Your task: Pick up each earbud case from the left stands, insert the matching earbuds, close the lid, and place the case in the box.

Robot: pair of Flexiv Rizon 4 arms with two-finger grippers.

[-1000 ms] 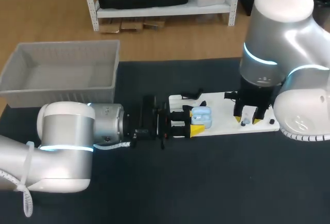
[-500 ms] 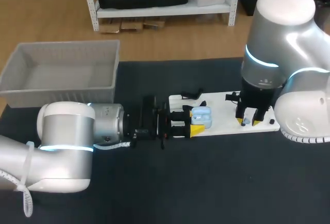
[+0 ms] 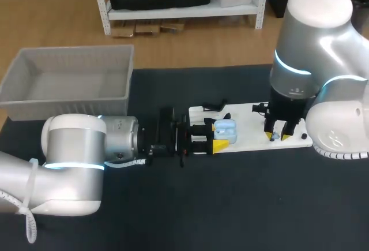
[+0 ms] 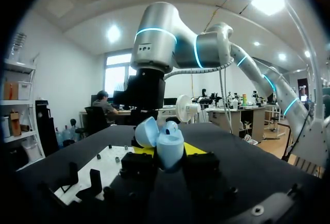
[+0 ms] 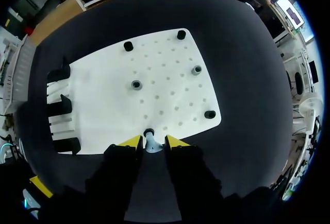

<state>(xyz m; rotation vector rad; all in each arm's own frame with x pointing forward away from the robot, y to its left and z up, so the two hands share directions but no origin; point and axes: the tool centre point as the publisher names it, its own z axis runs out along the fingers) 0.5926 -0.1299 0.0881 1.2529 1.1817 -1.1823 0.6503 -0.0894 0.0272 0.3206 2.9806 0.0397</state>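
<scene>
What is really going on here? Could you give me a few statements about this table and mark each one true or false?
1. The lid of the blue earbud case is open. True.
2. The left gripper holds that case. True.
3. The grey box already has a case in it. False: no case shows inside it.
4. The right gripper is over the grey box. False: it is at the right end of the white board, with a small pale earbud between its fingers.
5. The board lies on a bare wooden table top. False: the table under it is black.
</scene>
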